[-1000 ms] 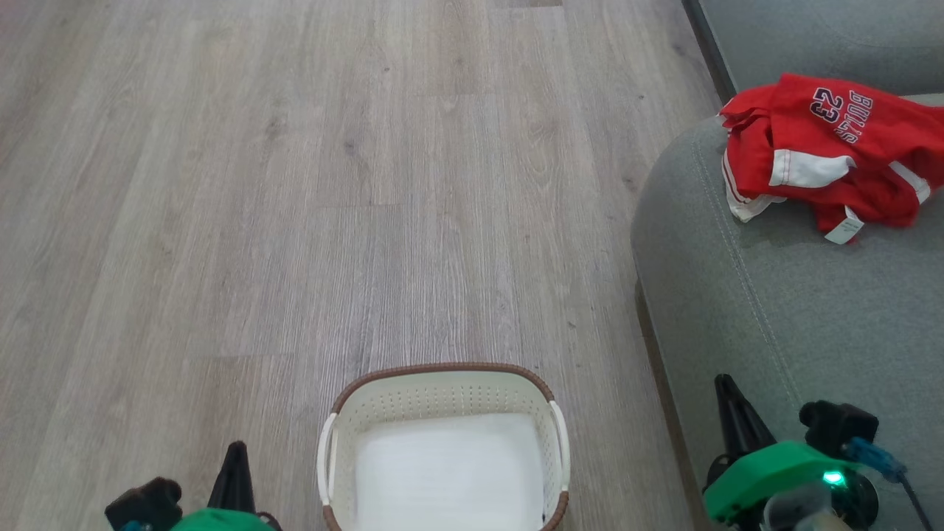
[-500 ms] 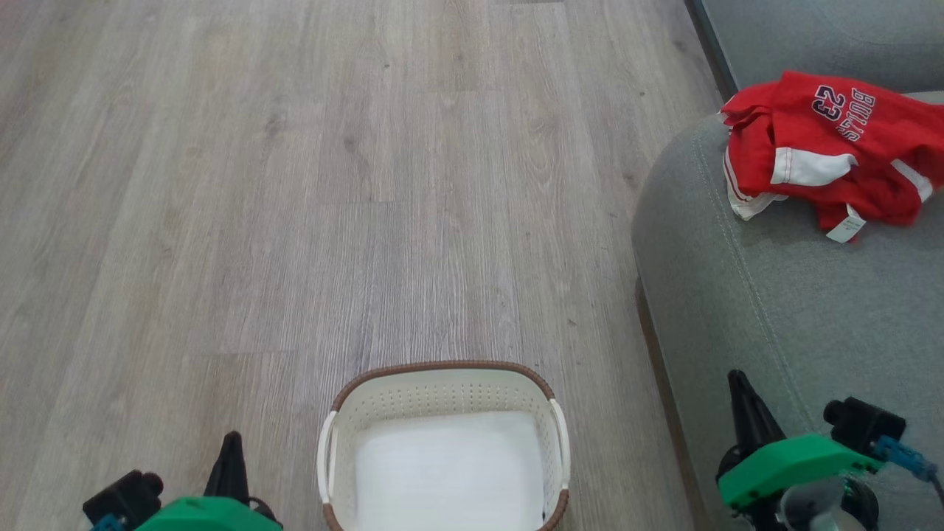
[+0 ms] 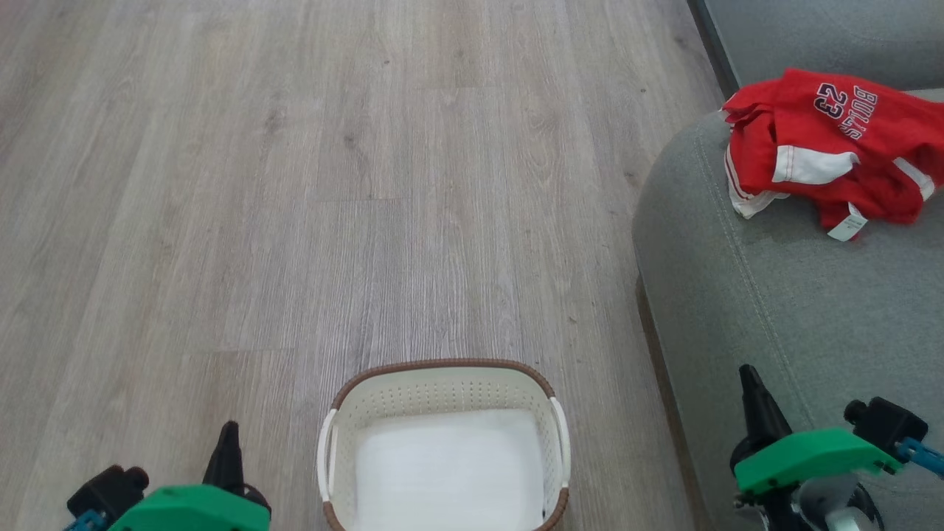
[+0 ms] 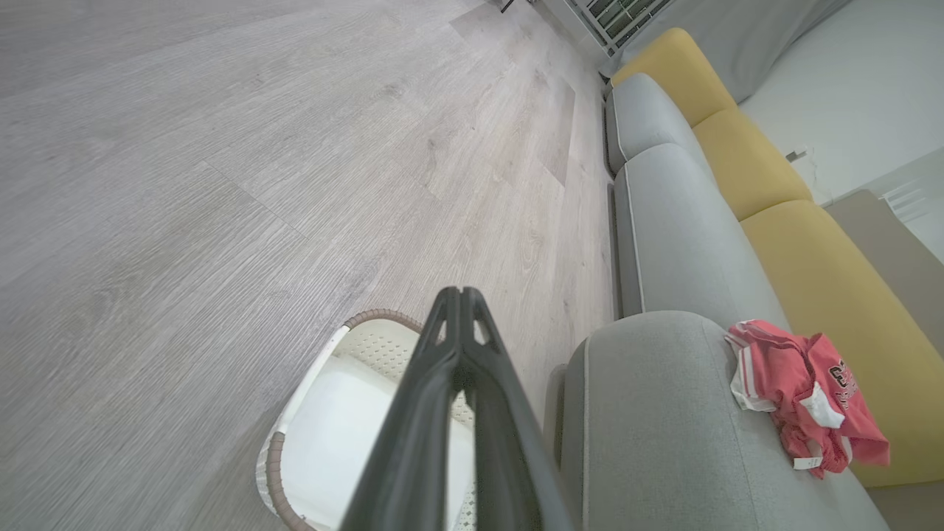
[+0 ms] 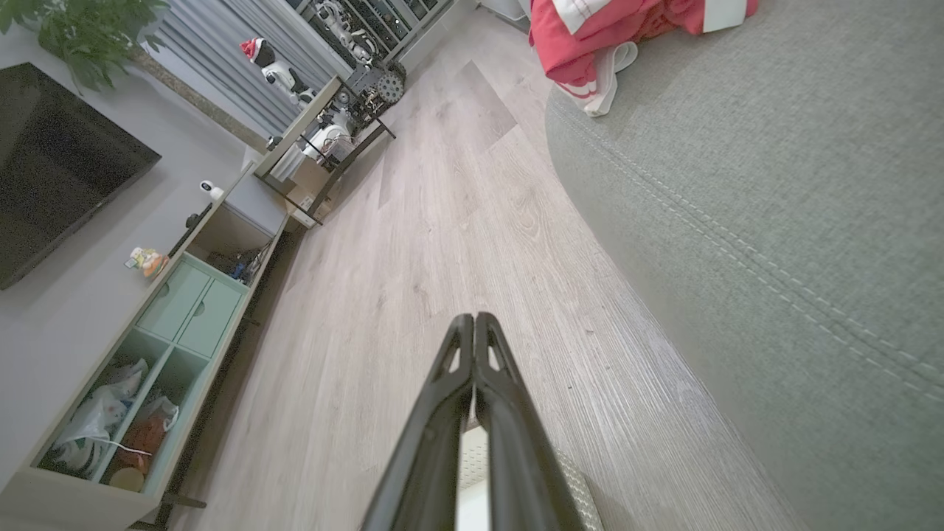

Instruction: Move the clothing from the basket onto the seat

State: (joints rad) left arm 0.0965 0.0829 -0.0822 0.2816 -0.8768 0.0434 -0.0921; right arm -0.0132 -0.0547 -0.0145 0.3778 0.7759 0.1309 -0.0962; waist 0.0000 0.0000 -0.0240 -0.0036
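Now, left pincer (image 4: pixel 459 295) clenched, right pincer (image 5: pixel 473 318) clenched (both holding nothing), clothing (image 3: pixel 833 140) lying on seat (image 3: pixel 774 295).

The red clothing (image 3: pixel 833 144) on the seat (image 3: pixel 782 295) reads "BULLS 23" in dark letters.

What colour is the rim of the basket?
The basket has a brown, woven-look rim above cream perforated walls; it shows best in the head view.

Wooden floor (image 3: pixel 295 184) lies open from nine round to one o'clock of the basket (image 3: pixel 442 366), whose mouth is open from above. At three o'clock the seat (image 3: pixel 774 310) walls that side, the clothing (image 3: pixel 818 147) heaped at two o'clock.
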